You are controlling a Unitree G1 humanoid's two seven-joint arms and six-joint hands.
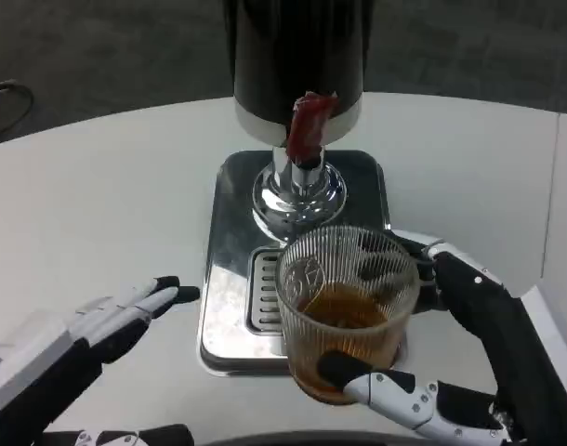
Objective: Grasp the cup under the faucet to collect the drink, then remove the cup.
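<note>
Right hand [451,325] grips ribbed glass cup [346,311], fingers wrapped around it; amber drink inside. Cup sits over steel drip tray [230,307], just near of faucet [308,130] on black dispenser [297,56]. Left hand [116,321] empty, fingers spread, above white table [98,204] left of tray.

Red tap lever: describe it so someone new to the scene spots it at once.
Start at the black drink dispenser at the far side of the white table. The red tap lever sticks out low on the dispenser's front, above the chrome spout and the ribbed glass cup. It is the only red part.
</note>
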